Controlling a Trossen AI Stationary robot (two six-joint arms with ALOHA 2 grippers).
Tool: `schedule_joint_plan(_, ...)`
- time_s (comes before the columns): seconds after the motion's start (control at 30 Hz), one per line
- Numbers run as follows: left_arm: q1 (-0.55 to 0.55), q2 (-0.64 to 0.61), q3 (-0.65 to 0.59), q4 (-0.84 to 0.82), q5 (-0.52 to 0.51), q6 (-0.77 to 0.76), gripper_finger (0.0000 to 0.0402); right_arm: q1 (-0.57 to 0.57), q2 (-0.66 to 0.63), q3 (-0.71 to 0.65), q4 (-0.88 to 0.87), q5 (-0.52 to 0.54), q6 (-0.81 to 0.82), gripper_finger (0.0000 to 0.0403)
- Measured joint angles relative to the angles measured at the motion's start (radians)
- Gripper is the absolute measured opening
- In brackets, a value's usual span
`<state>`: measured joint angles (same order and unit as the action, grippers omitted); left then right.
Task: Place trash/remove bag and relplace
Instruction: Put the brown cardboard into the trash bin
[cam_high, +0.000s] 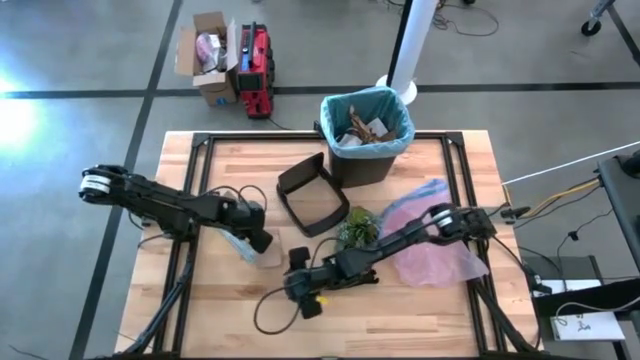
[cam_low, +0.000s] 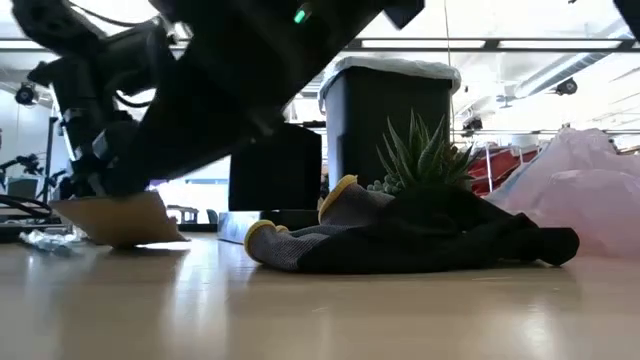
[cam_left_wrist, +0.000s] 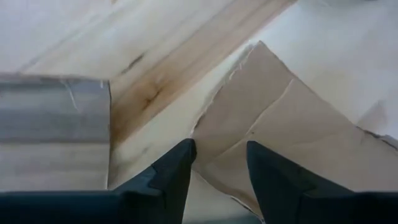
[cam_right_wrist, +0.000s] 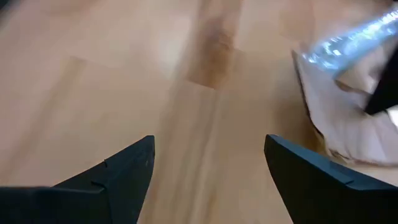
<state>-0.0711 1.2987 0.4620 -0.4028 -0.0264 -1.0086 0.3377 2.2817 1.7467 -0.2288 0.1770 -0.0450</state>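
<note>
While the right pincer (cam_high: 303, 296) hovers spread and empty nearer the table's (cam_high: 440, 310) front edge, the left pincer (cam_left_wrist: 217, 165), tips parted, sits right over the brown paper scrap (cam_left_wrist: 280, 137), clearly nearer.

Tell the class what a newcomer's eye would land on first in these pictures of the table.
First, the black bin lined with the teal bag, at the table's far edge and already holding litter. Next, the pink bag spread at the right beside a small green plant. Near the left, the left gripper sits over a piece of brown paper.
</note>
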Motion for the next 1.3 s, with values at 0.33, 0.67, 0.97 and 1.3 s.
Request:
schedule_joint_plan(0.33, 0.0, -0.006, -0.035, 0.105, 0.09, -0.025, 0.0111, -0.005, 0.143, 0.24, -0.056, 0.187, -0.155, 0.0255)
schedule_joint_plan(0.67, -0.002, -0.006, -0.046, 0.126, 0.099, -0.024, 0.0106, -0.007, 0.116, 0.28, -0.121, 0.19, -0.218, 0.0241)
schedule_joint_plan(0.97, -0.002, -0.005, -0.048, 0.13, 0.097, -0.022, 0.0101, -0.004, 0.114, 0.281, -0.135, 0.185, -0.218, 0.0263)
schedule_joint_plan(1.3, -0.002, -0.003, -0.05, 0.148, 0.095, -0.022, 0.0098, -0.042, 0.129, 0.21, -0.079, 0.19, -0.174, 0.0275)
